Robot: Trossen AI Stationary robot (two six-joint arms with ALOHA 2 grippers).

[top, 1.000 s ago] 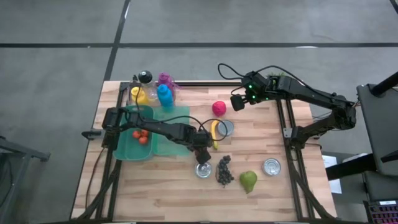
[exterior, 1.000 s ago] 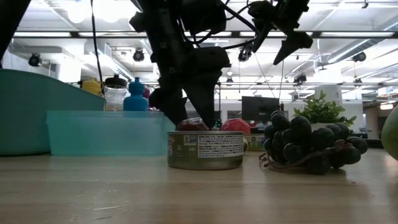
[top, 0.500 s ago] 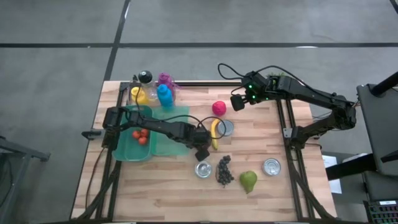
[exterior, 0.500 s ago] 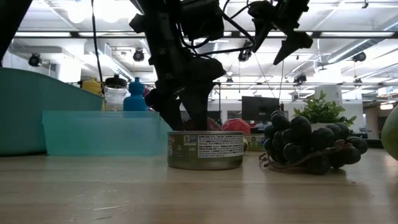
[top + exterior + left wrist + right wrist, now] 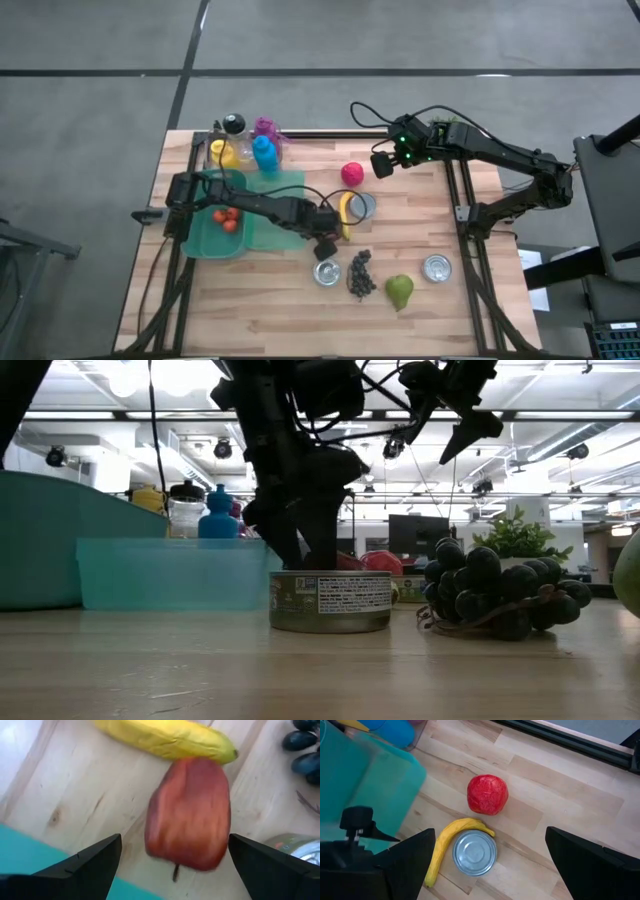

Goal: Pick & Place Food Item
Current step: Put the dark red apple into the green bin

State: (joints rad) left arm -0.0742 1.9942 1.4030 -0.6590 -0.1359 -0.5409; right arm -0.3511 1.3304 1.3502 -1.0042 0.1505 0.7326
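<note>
Currently on show: left gripper (image 5: 325,243), hanging over the middle of the pale wooden slatted table (image 5: 450,320), fingers (image 5: 90,865) spread wide and gripping nothing. Directly below and between those fingers a dark red, bell-shaped fruit (image 5: 189,812) is lying on the wood, its thin stem pointing back toward the gripper. Touching the fruit's far end, a yellow banana (image 5: 165,740) is lying crosswise. Behind the gripper, toward its own arm, a shallow teal plastic tray (image 5: 206,240) is sitting with small red tomatoes (image 5: 226,218) in it, a paler teal lid or container (image 5: 272,215) alongside.

Just ahead of the gripper: a short labelled metal tin (image 5: 330,601), then a bunch of dark purple grapes (image 5: 360,274), a green pear (image 5: 400,291), and a second tin (image 5: 437,267) farther off. Beside the banana, an upturned silver can (image 5: 475,852).

Right gripper (image 5: 382,164), hovering at the table's far side with fingers (image 5: 405,865) also standing wide apart, empty. Below and ahead of it a round pinkish-red fruit (image 5: 487,794) is resting on the boards, near the silver can. A cluster of bottles (image 5: 250,150) in yellow, blue and purple is standing well off toward the left arm's corner.
</note>
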